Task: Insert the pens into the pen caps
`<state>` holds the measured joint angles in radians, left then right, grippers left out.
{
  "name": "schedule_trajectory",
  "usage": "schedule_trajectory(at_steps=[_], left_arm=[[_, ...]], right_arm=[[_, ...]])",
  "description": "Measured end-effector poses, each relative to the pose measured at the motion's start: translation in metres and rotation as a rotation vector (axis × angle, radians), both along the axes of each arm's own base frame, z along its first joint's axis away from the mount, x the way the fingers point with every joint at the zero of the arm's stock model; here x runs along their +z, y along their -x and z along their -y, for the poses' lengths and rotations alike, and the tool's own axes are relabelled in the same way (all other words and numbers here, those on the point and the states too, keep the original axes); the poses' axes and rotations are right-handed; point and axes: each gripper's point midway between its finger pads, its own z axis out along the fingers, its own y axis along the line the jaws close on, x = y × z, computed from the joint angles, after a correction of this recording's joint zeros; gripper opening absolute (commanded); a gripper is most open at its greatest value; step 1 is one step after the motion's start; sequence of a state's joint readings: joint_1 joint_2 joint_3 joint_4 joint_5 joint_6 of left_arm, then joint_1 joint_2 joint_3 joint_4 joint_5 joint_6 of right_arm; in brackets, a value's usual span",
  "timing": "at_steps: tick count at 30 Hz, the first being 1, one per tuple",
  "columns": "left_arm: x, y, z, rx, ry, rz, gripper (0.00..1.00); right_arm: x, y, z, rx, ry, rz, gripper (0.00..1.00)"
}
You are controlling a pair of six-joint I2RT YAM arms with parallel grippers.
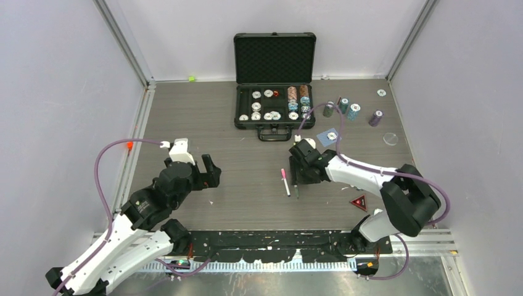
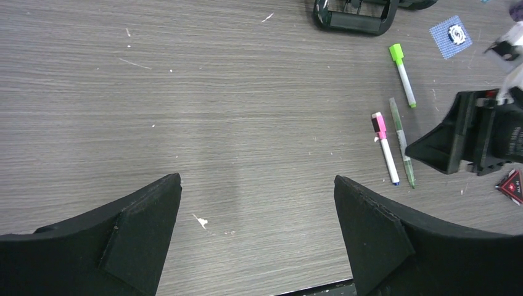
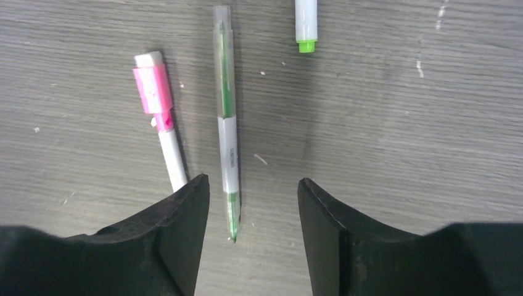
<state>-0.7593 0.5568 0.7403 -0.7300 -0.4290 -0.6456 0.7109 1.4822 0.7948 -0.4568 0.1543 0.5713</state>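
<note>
With right pincer [image 3: 251, 182] parted and empty over clear green pen [image 3: 226, 123], left pincer [image 2: 257, 179] wide, could knock pink-capped pen [image 3: 161, 117] beside on closing.

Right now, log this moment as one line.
left gripper: open, empty | right gripper: open above clear green pen | pink-capped pen, green-capped pen: lying flat

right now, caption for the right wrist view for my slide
Right pincer open over a clear green pen, flanked by a pink-capped pen and a green-tipped pen, on a grey table.
</note>
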Motion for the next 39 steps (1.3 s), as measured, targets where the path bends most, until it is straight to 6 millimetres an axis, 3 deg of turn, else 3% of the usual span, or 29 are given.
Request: schedule_trajectory(at_steps=[4,12,14,18,21,27,39], left_arm=[[0.004,0.004,-0.006,0.009,-0.019,-0.011,1.00],[0.055,0.010,-0.026,0.024,-0.047,0.062,1.00],[0.061,0.011,-0.032,0.025,-0.073,0.080,1.00],[0.057,0.016,-0.045,0.025,-0.129,0.097,1.00],[0.050,0.020,-0.051,0.018,-0.142,0.115,1.00],[0.038,0.026,-0.057,0.011,-0.149,0.128,1.00],[0.036,0.024,-0.057,0.016,-0.162,0.118,1.00]], right_arm=[[0.034,-0.007,-0.002,0.018,-0.021,0.055,0.70],[0.173,-0.039,-0.019,0.039,-0.197,0.356,0.75],[0.207,-0.041,-0.016,0.032,-0.235,0.435,0.77],[0.248,-0.035,-0.005,0.025,-0.285,0.543,0.81],[0.261,-0.025,0.007,0.017,-0.310,0.606,0.83],[0.256,-0.008,0.033,-0.019,-0.317,0.662,0.84],[0.262,0.005,0.044,-0.030,-0.356,0.702,0.85]])
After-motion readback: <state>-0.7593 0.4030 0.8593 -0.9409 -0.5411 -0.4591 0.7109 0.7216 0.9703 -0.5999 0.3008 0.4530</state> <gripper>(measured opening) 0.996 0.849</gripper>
